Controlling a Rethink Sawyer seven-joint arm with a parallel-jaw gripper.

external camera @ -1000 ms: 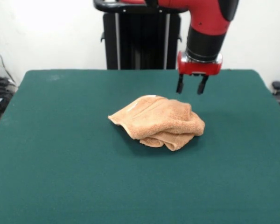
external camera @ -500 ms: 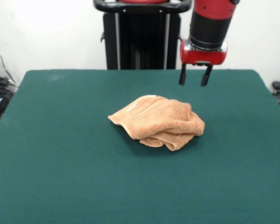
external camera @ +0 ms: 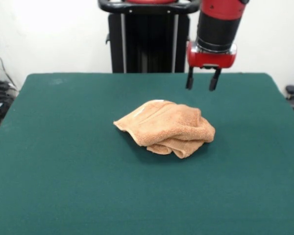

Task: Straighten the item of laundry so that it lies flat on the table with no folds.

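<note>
1. Towel point(external camera: 166, 128): an orange-tan towel is seen bunched up in a soft heap near the middle of the green surface point(external camera: 63, 186).
2. Bare green cloth is seen all around the towel, and the nearest part of the surface has nothing on it.
3. The towel is folded over itself, so more than one layer can be seen at its near right side, where a thick rolled edge hangs over a lower flap.
4. A flatter corner of the towel is stretched out to the picture's left and comes to a point.
5. Faint woven lines can be seen across the top of the towel, and a small pale bit is seen at its far edge.
6. Behind the towel and a little to the picture's right, the gripper point(external camera: 201, 81) is held up in the air, well apart from the towel.
7. Its two black fingers point(external camera: 189, 80) are pointed down and are spread apart, and nothing is held between them.
8. The gripper is fixed to a red and black arm point(external camera: 216, 29) that comes down from above.
9. A black stand point(external camera: 148, 41) is seen at the far side of the surface, with a white wall point(external camera: 49, 34) behind it.
</note>
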